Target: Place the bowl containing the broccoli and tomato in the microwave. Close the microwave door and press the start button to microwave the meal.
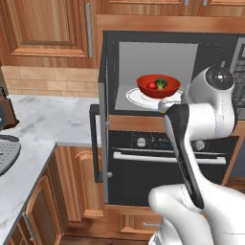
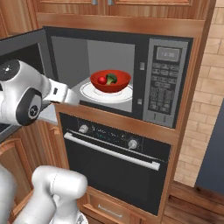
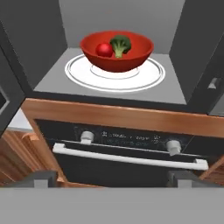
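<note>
Microwave (image 2: 166,83) mouth is standing open, nothing blocking the front edge. Bowl (image 3: 117,51) is sitting on the turntable plate (image 3: 148,75), taking up the cavity centre; free room is showing only above its rim and along the side walls. Microwave door (image 1: 102,139) is hanging wide open on the left, its swing path past the oven (image 2: 114,164) front blocked by the arm. End effector (image 3: 112,179), fingers spread, is hovering outside the cavity, level with its floor, apart from everything.

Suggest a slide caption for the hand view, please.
Red bowl with broccoli and tomato rests on the microwave turntable, door open.
</note>
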